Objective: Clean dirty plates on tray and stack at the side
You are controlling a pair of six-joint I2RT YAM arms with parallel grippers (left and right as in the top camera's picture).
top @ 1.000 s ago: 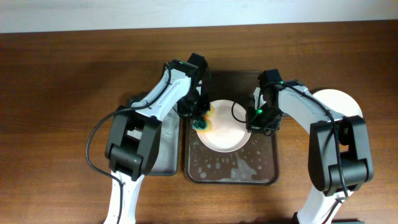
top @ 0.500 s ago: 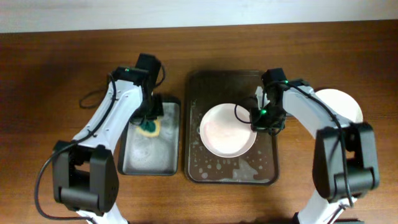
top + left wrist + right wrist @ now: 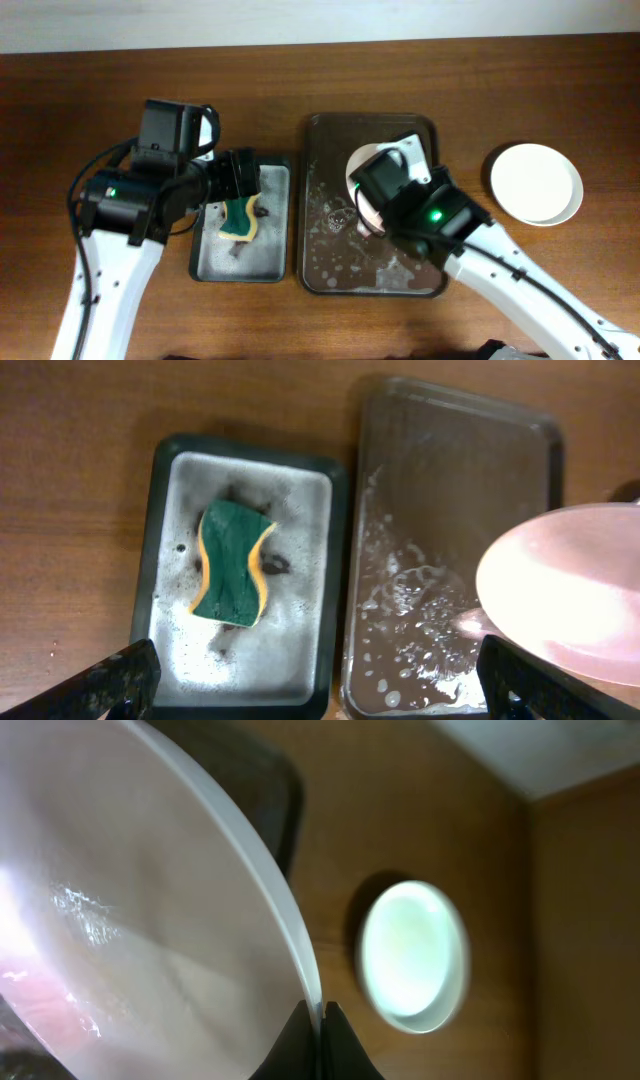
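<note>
Left pincer, overhead view: it hangs above the grey sponge tray at centre left. The sponge lies on the tray floor beneath, likely parked there to free the arm. The right pincer holds a plate over the brown tray, whose floor is wet with foam. The side stack sits on the bench at right, well apart.

Left wrist view: the fingertips stand wide apart at the lower corners, gripping nothing. The plate shows tilted at the right edge.

Right wrist view: the jaws are clamped on the plate's rim at bottom centre. The tilt presumably drains suds into the tray before transfer. Whether the plate's pink tint is residue or light, I cannot tell.
</note>
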